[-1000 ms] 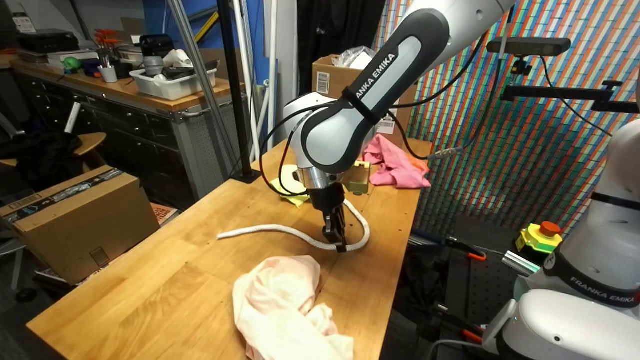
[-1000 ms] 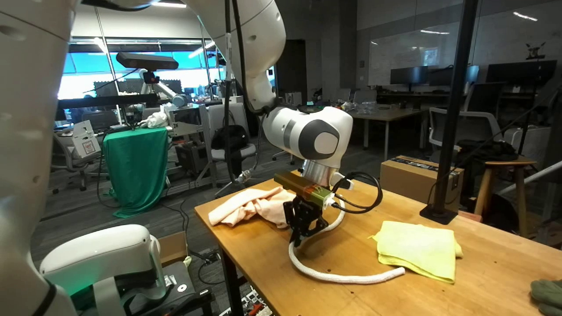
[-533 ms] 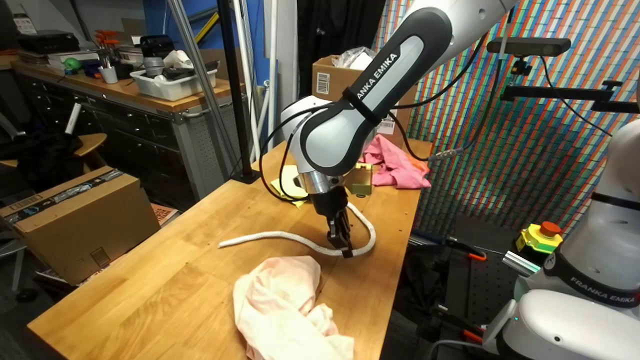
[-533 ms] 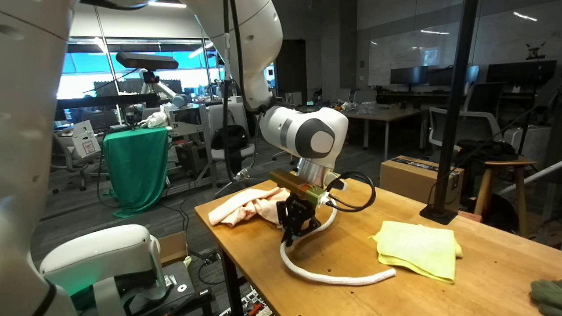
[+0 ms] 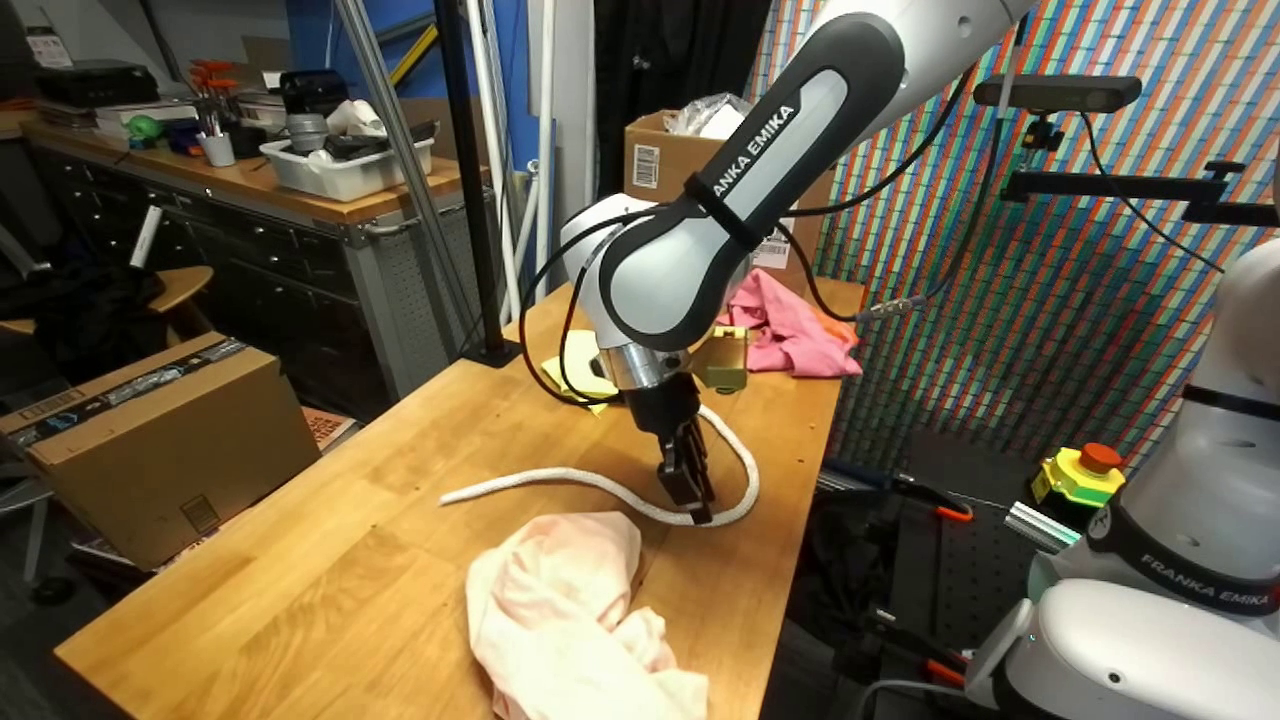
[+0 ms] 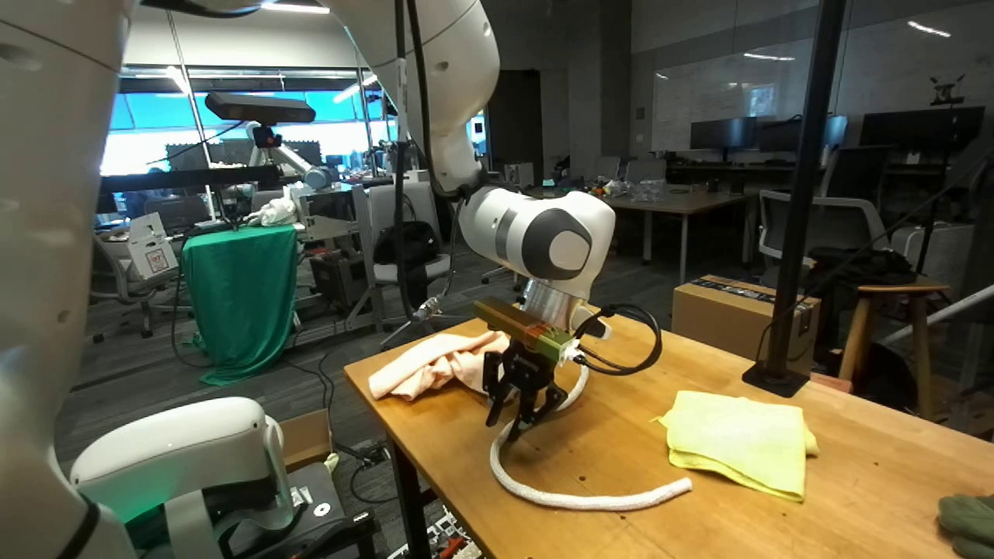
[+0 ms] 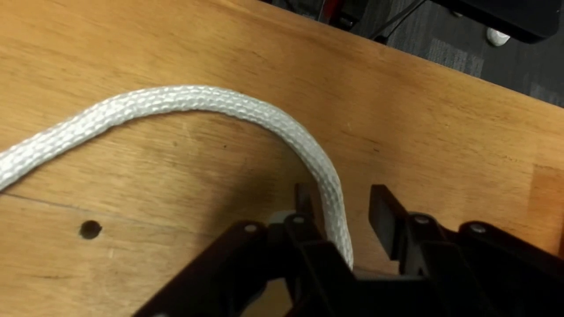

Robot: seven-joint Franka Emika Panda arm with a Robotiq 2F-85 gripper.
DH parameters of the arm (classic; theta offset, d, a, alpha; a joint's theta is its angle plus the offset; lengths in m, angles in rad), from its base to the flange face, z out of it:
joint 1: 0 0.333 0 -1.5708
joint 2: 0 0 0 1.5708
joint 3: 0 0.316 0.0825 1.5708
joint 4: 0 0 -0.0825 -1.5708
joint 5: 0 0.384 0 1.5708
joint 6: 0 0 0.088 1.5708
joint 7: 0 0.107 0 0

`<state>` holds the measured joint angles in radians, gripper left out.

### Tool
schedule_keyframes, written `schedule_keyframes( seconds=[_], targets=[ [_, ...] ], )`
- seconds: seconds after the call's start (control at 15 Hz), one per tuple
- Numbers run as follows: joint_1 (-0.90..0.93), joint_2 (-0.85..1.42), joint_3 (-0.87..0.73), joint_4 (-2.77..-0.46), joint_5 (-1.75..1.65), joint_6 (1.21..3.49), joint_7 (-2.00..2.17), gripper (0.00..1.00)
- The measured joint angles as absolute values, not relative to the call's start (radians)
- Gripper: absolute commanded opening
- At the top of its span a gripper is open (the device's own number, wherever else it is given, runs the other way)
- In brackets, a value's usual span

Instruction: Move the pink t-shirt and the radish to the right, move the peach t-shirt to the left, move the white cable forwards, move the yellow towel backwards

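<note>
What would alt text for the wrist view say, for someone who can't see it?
At the bottom, the robot's jaws stand open either side of a white cable, which arches leftward across a wooden table. A small dark hole marks the wood at left; past the table's edge, top right, grey floor shows.

In an exterior view: 1 pink shirt [image 5: 795, 335] far, 1 peach shirt [image 5: 565, 610] near, 2 shirts total. Left cardboard box [image 5: 190, 455], far cardboard box [image 5: 675, 160]: 2 big ones. 1 red button [image 5: 1100, 457] right, 1 white bin [image 5: 335, 178] far left. In both exterior views: 1 yellow towel [image 6: 738, 440], 1 white cable [image 6: 578, 502]. Wrist view: 1 gripper [image 7: 341, 204], 2 fingers [image 7: 387, 220].
</note>
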<state>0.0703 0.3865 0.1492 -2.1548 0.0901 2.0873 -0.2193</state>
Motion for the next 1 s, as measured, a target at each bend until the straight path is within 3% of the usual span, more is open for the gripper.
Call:
schedule_keyframes(
  seconds=[0.27,1.0],
  targets=[
    [0.069,0.386,0.147,-2.153,0.09,2.092,-0.218,0.99],
    [0.104,0.392,0.038,-2.153,-0.148,2.572,0.016,1.0]
  ],
)
